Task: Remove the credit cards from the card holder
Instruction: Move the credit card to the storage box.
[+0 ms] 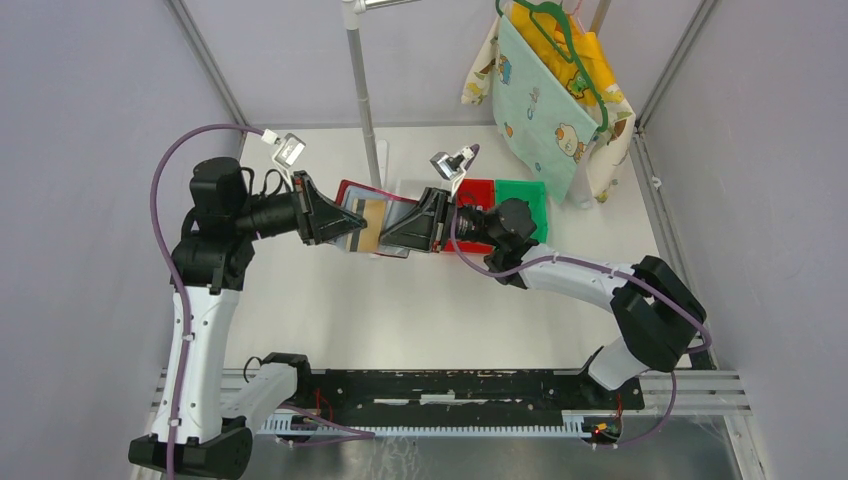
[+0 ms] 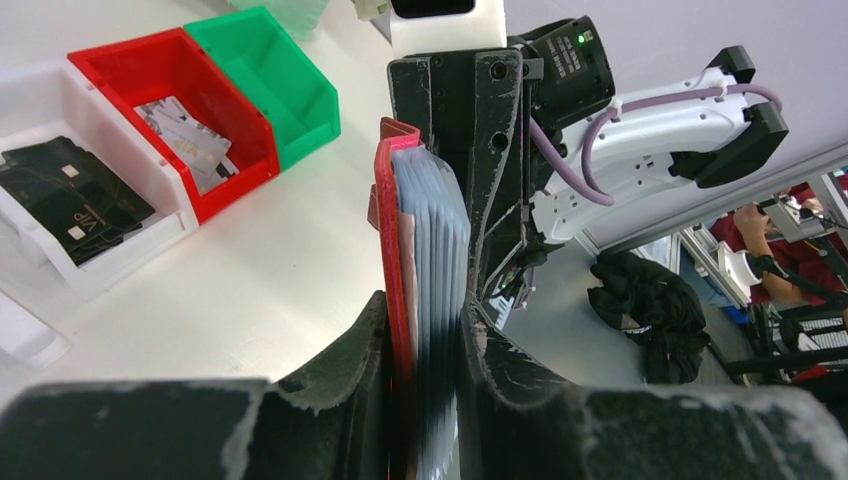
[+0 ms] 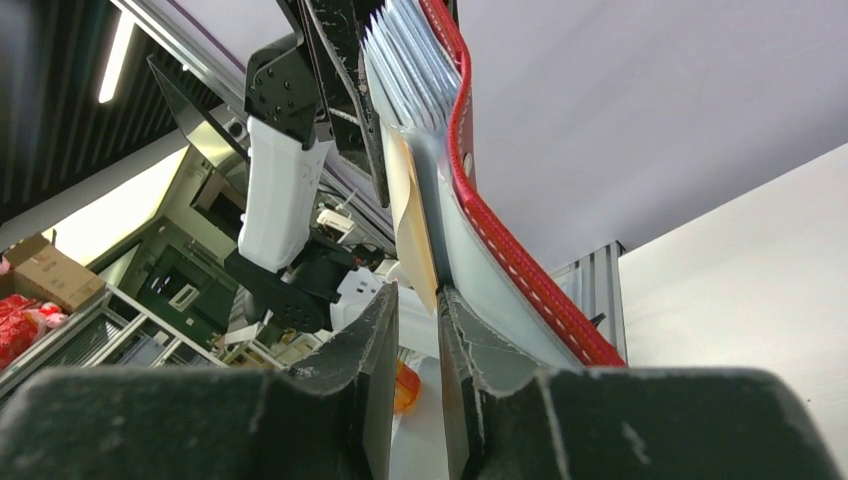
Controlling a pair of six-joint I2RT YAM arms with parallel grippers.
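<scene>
Right now the holder (image 2: 393, 230) is up off the table (image 2: 250, 270), held between the two arms. It has a red cover (image 3: 500, 240) on one side and a fan of clear sleeves (image 2: 440, 240) on the other. The left gripper (image 2: 425, 325) clamps one end of the holder, cover and sleeves together. The right gripper (image 3: 418, 300) faces it from the opposite end with its jaws narrow. The corner of a tan card (image 3: 412, 220) sits in the gap between them. The card lies against one finger with a sliver of gap on the other side, so can't tell if it's pinched yet. It sticks partway out of a sleeve.

Handling, my read:
- **Card:** light, thin and stiff, with slick faces. Take it with a flat pinch on both faces of the exposed end, as deep as the sleeve mouth allows. A corner-only grip will likely slip or twist.
- **Sleeves:** soft, floppy plastic that probably drags on the card, so pull straight along the sleeve, not sideways.
- **Holder:** soft and bendy; the cover curves in the right wrist view. The left clamp must be firm or the whole thing follows the pull.
- **Risk:** catching a sleeve edge together with the card.

The red bin (image 2: 235, 110) nearby holds greyish cards (image 2: 185, 140) and is the likely drop spot.
</scene>
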